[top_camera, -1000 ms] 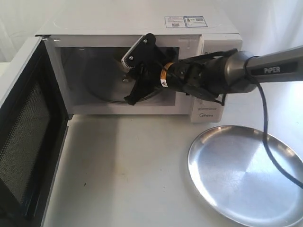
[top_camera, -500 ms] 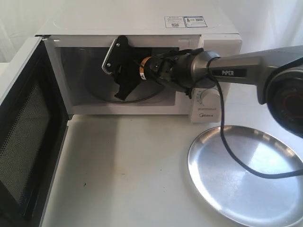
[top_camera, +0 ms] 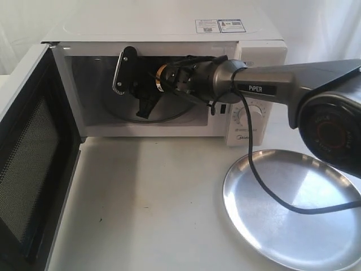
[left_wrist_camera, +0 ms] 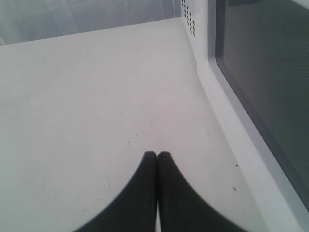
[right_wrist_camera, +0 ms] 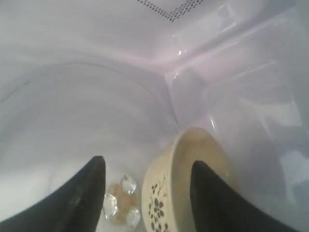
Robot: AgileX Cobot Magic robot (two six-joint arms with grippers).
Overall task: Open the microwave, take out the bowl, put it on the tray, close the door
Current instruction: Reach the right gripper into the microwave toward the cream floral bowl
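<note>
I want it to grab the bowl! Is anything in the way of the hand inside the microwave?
Nothing visible is. The right hand is open inside the microwave, and the wall of the bowl sits between its fingers, with one finger over the bowl's inside.

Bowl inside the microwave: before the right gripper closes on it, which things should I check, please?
1. Door wide open: ok.
2. Right gripper open: ok.
3. Bowl wall between the fingers, one inside, one outside: ok.
4. Bowl upright: ok.
5. Tray ready: cannot tell; the arm's black cable crosses it.
6. Left gripper away from the opening: ok, shut, beside the door's outer face.
</note>
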